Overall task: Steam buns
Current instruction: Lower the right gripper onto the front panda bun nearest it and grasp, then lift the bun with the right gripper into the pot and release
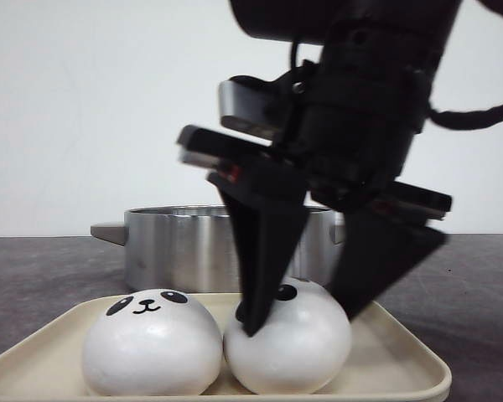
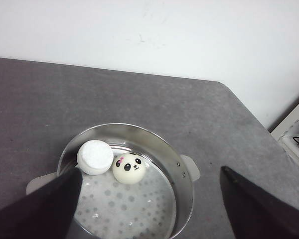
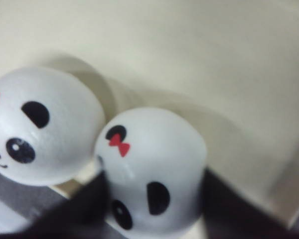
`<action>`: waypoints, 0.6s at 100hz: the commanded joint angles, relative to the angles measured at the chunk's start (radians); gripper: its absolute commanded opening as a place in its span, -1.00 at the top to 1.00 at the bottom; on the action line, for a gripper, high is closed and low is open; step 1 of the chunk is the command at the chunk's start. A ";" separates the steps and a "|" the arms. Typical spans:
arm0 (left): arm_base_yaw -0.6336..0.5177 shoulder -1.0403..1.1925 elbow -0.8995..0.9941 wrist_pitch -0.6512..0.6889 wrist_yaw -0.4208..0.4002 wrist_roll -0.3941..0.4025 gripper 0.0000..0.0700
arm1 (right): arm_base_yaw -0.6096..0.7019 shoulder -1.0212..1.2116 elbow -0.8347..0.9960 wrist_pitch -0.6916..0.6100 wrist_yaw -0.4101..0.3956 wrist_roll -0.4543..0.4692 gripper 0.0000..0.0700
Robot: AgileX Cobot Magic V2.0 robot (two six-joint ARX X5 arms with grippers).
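Right pincer (image 1: 306, 314) lowered, jaws spread; left pincer (image 2: 149, 209) agape.

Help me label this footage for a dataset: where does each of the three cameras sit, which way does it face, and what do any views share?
Front view: low over the table, facing forward; shows the right gripper straddling a bun on the cream tray, with the steel pot behind.
Left wrist view: above, looking down into the pot holding two buns; the left gripper stands open.
Right wrist view: close over the tray; dark fingers flank the bow-marked bun.
Shared: pot in front and left wrist views; tray buns in front and right wrist views.
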 commanded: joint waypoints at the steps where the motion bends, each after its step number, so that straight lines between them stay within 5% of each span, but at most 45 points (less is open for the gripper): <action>1: -0.009 0.006 0.016 0.008 0.005 0.003 -0.46 | 0.011 0.031 0.005 0.006 0.019 0.006 0.96; 26: -0.009 0.006 0.016 -0.031 0.004 0.008 -0.46 | 0.024 -0.120 0.122 0.006 0.109 -0.030 0.97; 47: -0.009 0.006 0.016 -0.032 0.001 0.030 -0.46 | -0.013 -0.170 0.370 0.006 0.259 -0.209 0.97; 60: -0.009 0.007 0.016 -0.032 0.001 0.030 -0.46 | -0.082 -0.133 0.454 0.048 0.258 -0.278 0.98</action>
